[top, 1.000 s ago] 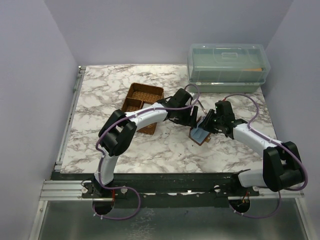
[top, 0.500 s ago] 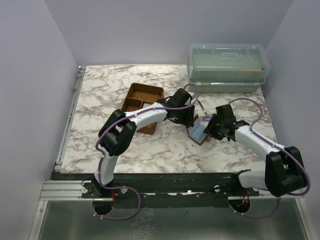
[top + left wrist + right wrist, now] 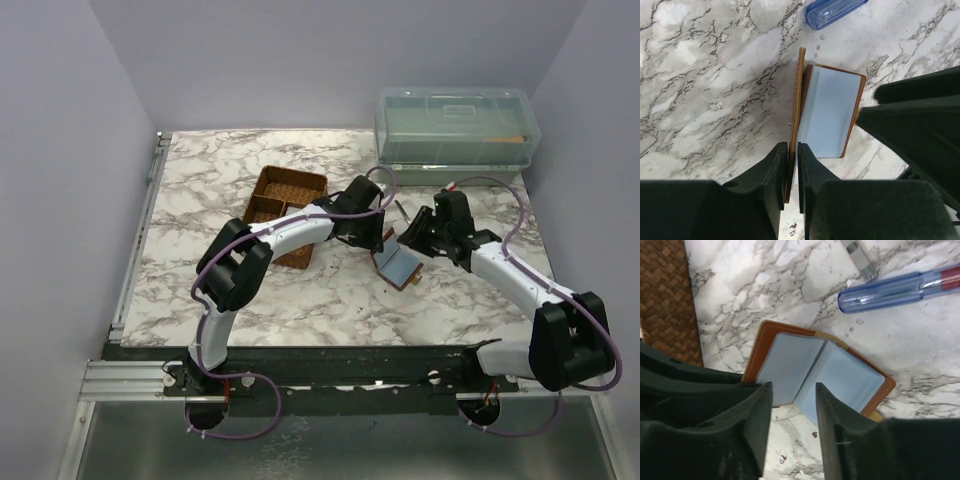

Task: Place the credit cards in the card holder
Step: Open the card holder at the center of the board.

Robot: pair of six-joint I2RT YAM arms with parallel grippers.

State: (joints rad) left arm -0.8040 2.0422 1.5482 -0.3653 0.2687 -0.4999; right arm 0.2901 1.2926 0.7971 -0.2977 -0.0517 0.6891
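Note:
The card holder (image 3: 397, 265), brown leather with pale stitching, lies open on the marble between both arms. One flap (image 3: 799, 90) stands on edge, and my left gripper (image 3: 793, 155) is shut on that flap's top edge. Pale blue faces (image 3: 790, 365) fill both halves. I cannot tell credit cards from pockets there. My right gripper (image 3: 792, 390) hovers open just above the holder's right edge, with nothing between its fingers. In the top view the left gripper (image 3: 378, 243) and the right gripper (image 3: 415, 240) flank the holder closely.
A blue-handled screwdriver (image 3: 890, 290) lies on the marble just beyond the holder. A brown woven divided basket (image 3: 285, 195) stands to the left, under the left arm. A clear lidded box (image 3: 455, 130) sits at the back right.
My left gripper has closed onto the holder's upright flap. The right gripper widened, drew slightly back from the holder and shifted toward the rear.

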